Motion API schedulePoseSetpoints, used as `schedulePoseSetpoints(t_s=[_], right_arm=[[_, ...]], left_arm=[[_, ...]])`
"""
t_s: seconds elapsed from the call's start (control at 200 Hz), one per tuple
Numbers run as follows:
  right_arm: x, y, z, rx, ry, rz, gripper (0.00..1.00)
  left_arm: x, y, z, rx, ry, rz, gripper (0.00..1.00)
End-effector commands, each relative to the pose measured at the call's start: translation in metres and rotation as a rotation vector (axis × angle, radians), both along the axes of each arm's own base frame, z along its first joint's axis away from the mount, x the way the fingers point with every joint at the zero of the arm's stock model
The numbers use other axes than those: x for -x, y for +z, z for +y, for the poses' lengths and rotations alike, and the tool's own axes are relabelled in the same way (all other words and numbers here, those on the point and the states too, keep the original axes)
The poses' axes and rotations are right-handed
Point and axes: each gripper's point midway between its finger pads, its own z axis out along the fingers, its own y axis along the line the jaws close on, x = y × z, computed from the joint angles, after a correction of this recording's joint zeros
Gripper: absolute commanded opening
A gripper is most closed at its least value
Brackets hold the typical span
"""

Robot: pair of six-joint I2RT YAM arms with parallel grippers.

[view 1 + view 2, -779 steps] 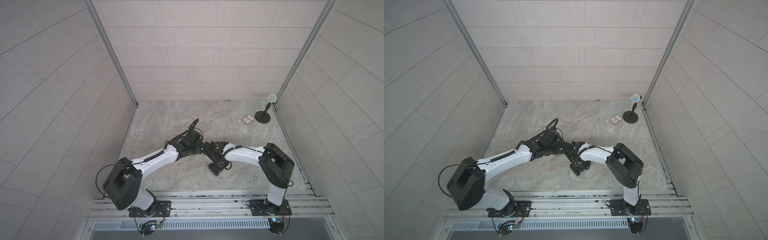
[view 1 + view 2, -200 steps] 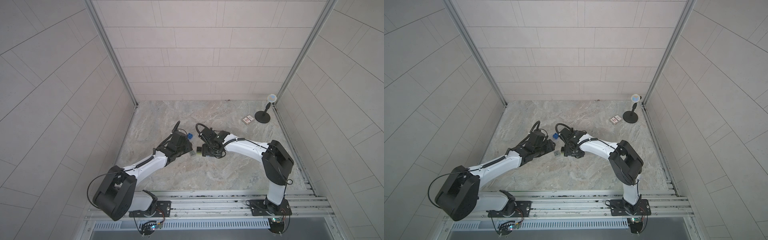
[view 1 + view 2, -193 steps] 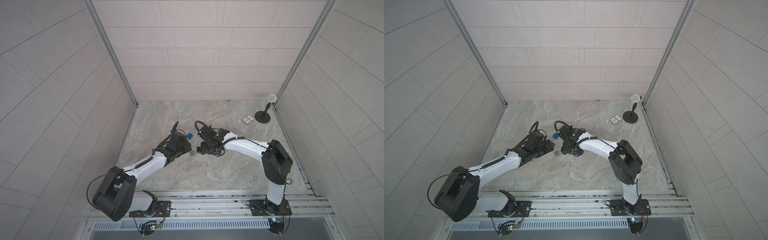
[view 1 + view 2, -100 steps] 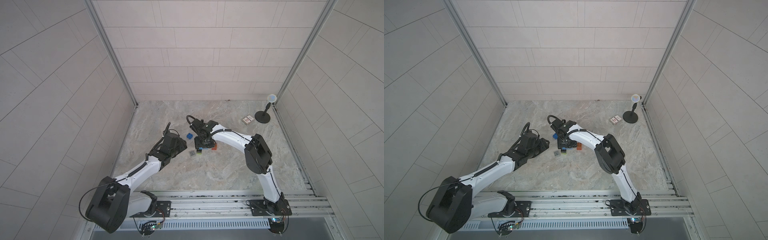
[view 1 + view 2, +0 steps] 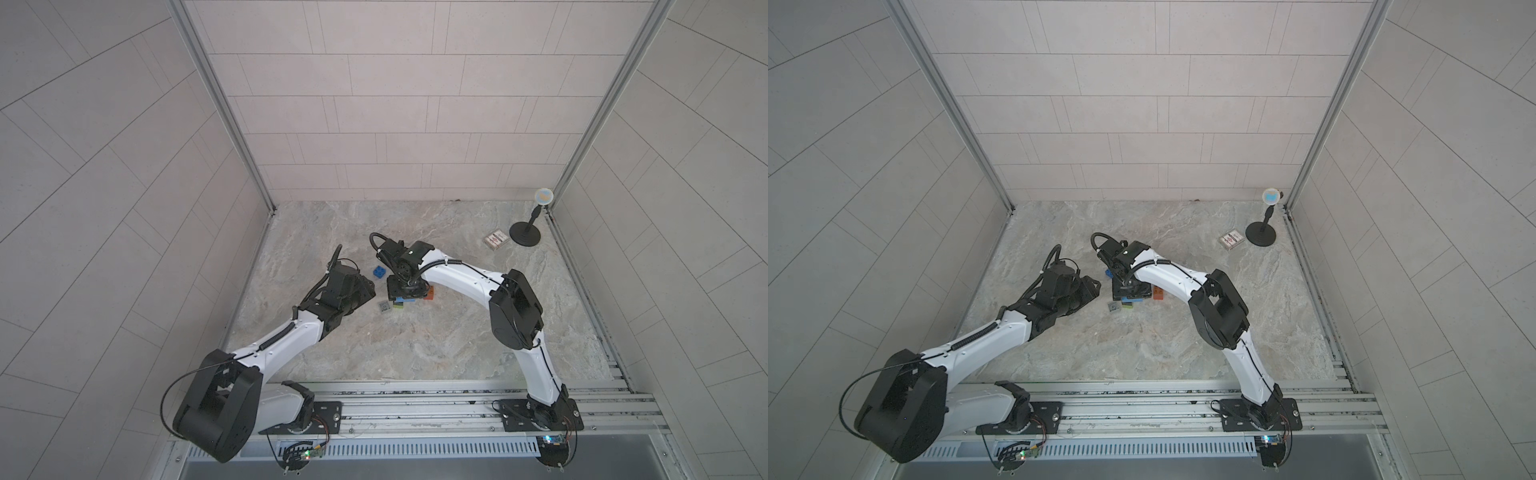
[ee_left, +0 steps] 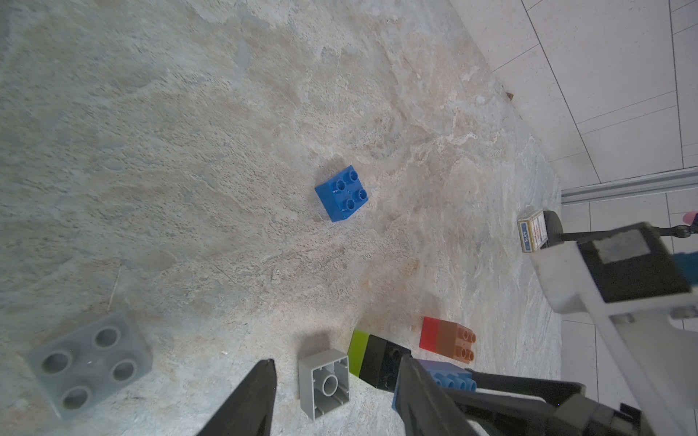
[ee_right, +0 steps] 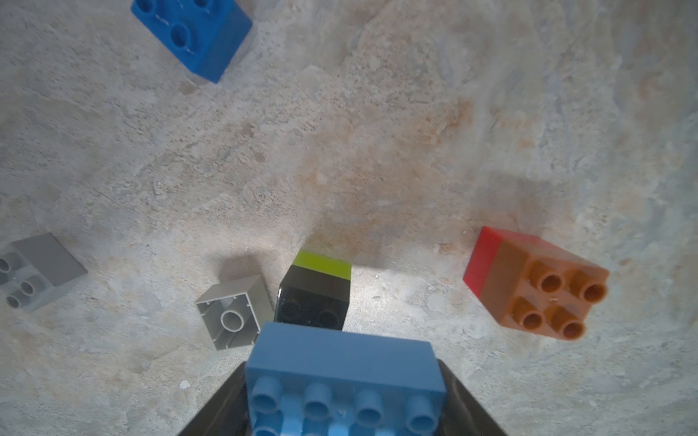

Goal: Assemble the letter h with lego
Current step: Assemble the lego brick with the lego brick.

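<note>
I see a marbled stone tabletop (image 5: 415,345) boxed in by pale tiled walls (image 5: 374,104), with bare space toward the front rail (image 5: 415,399). My right gripper (image 7: 343,396) clamps the long light blue brick (image 7: 340,358) just beside the lime-and-black pair (image 7: 315,292). The left gripper (image 6: 336,362) hangs open and empty. The blue brick (image 6: 342,193) lies apart. The print on the small box (image 6: 532,236) is unreadable.
</note>
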Motion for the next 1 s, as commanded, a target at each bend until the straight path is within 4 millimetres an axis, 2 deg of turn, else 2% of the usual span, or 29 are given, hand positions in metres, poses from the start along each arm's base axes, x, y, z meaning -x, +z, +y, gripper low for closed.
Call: schedulePoseSetpoints(t_s=[0.0, 0.175, 0.53, 0.766, 0.996], right_arm=[[0.000, -0.003, 0.000, 0.008, -0.042, 0.009, 0.00], [-0.003, -0.010, -0.009, 0.029, -0.069, 0.018, 0.00], [-0.002, -0.020, -0.004, 0.030, -0.060, 0.041, 0.01], [-0.001, -0.016, 0.004, 0.017, -0.034, 0.045, 0.02], [0.002, -0.034, -0.006, 0.075, -0.013, 0.092, 0.03]], left_arm=[[-0.001, 0.000, 0.003, 0.007, 0.014, -0.003, 0.59], [-0.001, 0.000, 0.002, 0.010, 0.012, -0.002, 0.59], [0.000, 0.000, 0.001, 0.014, 0.010, -0.002, 0.59], [-0.001, 0.000, 0.000, 0.018, 0.007, -0.002, 0.59], [0.000, -0.001, 0.000, 0.020, 0.003, 0.002, 0.59]])
